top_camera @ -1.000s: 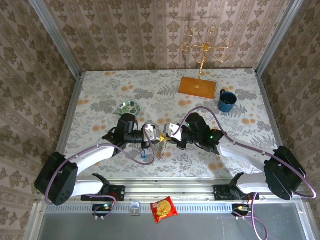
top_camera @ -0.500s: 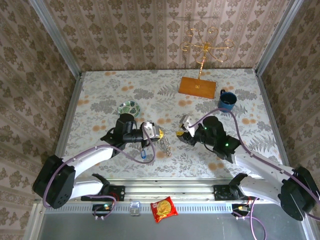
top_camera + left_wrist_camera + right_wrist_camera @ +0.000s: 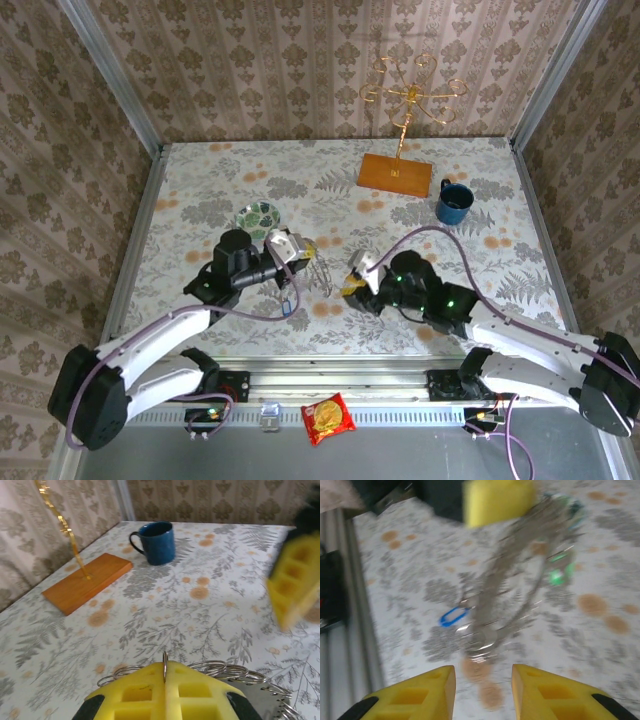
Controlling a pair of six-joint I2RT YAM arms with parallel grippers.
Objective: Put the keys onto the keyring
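Keyring (image 3: 322,275): large grey metal loop with wire coils along rim. It hangs tilted from left gripper (image 3: 303,254), just right of green-patterned bowl (image 3: 258,215). Left arm raised, reaching past bowl, gripper pinched tight on thin rim wire. Blue key (image 3: 287,305) flat on bench (image 3: 200,180), nearer than bowl. Right gripper (image 3: 352,278) farther right of bowl, parted, empty. Right wrist view motion-blurred, rim detail lost.

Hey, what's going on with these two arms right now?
The left gripper is clamped on the rim of the keyring and holds it up. The right gripper is open and empty, facing the ring. The blue key lies on the table near the ring, not yet on it.
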